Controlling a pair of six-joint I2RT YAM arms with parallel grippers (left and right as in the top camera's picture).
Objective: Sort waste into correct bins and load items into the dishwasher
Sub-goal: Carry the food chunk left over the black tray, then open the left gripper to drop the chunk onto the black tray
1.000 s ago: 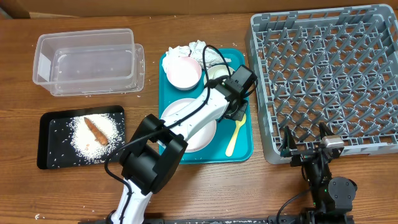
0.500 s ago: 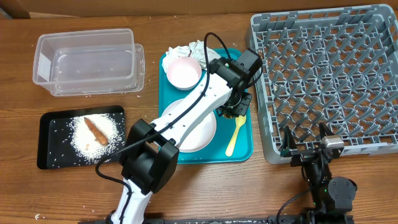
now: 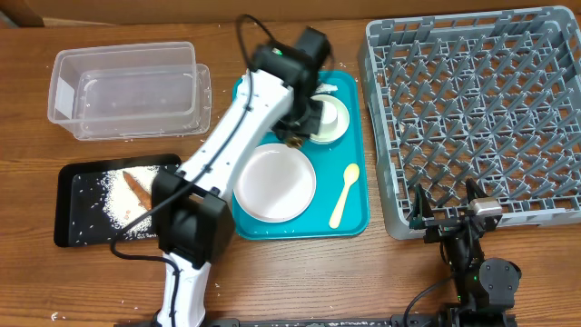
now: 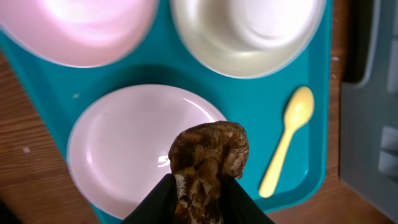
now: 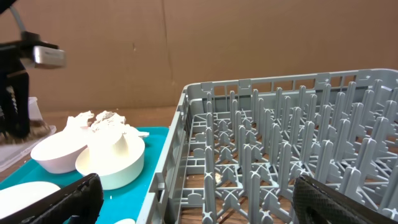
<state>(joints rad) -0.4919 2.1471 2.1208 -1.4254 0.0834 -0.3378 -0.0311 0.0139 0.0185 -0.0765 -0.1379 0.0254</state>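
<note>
My left gripper (image 4: 200, 182) is shut on a brown crumbly lump (image 4: 209, 158) and hangs over the teal tray (image 4: 258, 118), above the pale plate's (image 4: 134, 146) edge. In the overhead view the left gripper (image 3: 295, 134) hangs between the plate (image 3: 275, 182) and a pale bowl (image 3: 327, 120). A pink bowl (image 4: 81, 31) and the yellow spoon (image 4: 286, 142) also lie on the tray. Crumpled napkins (image 5: 102, 120) sit behind a small white cup (image 5: 115, 146). My right gripper (image 5: 199, 205) stands open at the grey dish rack's (image 3: 477, 109) front edge, holding nothing.
A clear tub (image 3: 127, 86) stands at the back left. In front of it a black tray (image 3: 73, 182) holds rice and a brown stick (image 3: 139, 189). The left arm reaches across the teal tray's (image 3: 359, 213) back half.
The left arm has swung from the tray's right side, near the spoon, back and to the left with the lump in its jaws. The right arm has not moved.
</note>
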